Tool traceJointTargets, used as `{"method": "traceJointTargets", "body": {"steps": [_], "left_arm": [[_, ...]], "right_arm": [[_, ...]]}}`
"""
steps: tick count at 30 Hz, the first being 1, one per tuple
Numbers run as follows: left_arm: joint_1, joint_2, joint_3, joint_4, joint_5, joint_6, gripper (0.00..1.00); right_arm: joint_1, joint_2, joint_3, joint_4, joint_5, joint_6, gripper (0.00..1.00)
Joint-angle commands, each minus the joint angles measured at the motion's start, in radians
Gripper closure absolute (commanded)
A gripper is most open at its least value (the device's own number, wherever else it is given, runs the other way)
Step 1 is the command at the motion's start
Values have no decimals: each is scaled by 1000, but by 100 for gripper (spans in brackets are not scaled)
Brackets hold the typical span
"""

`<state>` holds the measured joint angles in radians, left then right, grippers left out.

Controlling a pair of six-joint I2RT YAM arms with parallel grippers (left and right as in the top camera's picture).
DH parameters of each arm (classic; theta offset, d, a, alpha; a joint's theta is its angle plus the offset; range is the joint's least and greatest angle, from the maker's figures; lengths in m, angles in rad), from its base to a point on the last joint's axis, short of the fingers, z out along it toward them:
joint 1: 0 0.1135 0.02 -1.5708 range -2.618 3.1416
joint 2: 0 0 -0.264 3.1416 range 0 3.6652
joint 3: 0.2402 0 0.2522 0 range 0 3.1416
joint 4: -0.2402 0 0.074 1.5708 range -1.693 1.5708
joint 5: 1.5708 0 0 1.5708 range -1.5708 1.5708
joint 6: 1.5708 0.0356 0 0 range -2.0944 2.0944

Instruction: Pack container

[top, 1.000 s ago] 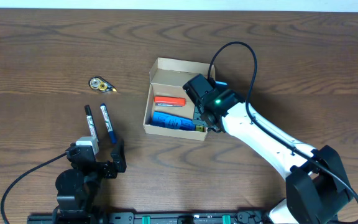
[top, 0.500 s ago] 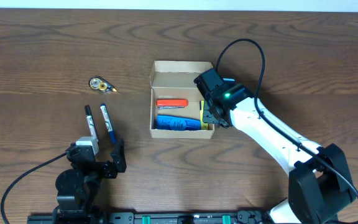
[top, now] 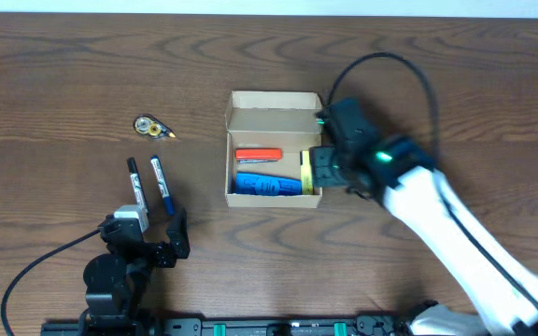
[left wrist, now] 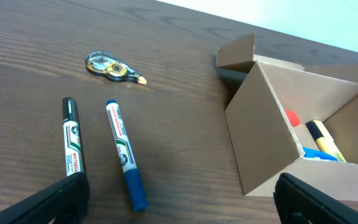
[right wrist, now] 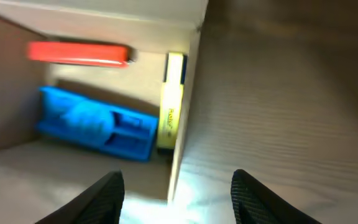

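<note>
Container: the cardboard box (top: 274, 119) stands open near the middle of the wooden table (top: 456, 75), with its flap lid turned up at the far side.
Already packed: a red item (top: 257, 154), a blue item (top: 267, 185) and a yellow highlighter (top: 305, 171) are seen lying on the floor of the box. The highlighter is just beside the right wall.
Not yet packed: a black-capped marker (top: 136, 187) and a blue-capped marker (top: 162, 185) lie side by side on the table. A correction tape roller (top: 149, 126) lies beyond them. All three are well apart from the box, to its left.
Progress: the task is judged to be about half done. Three things are inside, three remain outside, and the lid is not closed.
Right gripper (right wrist: 179, 199): the jaws are about half open and nothing is held.
Box relative to the right jaws: in the wrist view the right wall of the box runs between them, so one finger is over the inside and the other over the bare table. Contact cannot be told, because the picture is blurred.
Left gripper (left wrist: 179, 208): the jaws are spread wide and nothing is held. The two markers lie near in front of it, and the box is well apart, to the right.
</note>
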<state>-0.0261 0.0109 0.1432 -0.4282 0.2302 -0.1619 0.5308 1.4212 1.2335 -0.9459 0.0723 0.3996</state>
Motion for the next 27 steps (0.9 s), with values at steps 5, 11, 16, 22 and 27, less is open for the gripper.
{"method": "traceJointTargets", "body": {"steps": [5,11,16,22,27], "left_arm": [[6,-6,-19,-1,6,-14,5],[6,-6,-19,-1,6,-14,5],[6,-6,-19,-1,6,-14,5],[6,-6,-19,-1,6,-14,5],[6,-6,-19,-1,6,-14,5]], "right_arm": [[-26,-241,8,-147,-142,-238,45],[-26,-410,-45,-206,-159,-252,44],[-26,-512,-51,-248,-159,-251,22],[-26,-552,-51,-299,-159,-251,1],[-26,-550,-51,-351,-159,-251,1]]}}
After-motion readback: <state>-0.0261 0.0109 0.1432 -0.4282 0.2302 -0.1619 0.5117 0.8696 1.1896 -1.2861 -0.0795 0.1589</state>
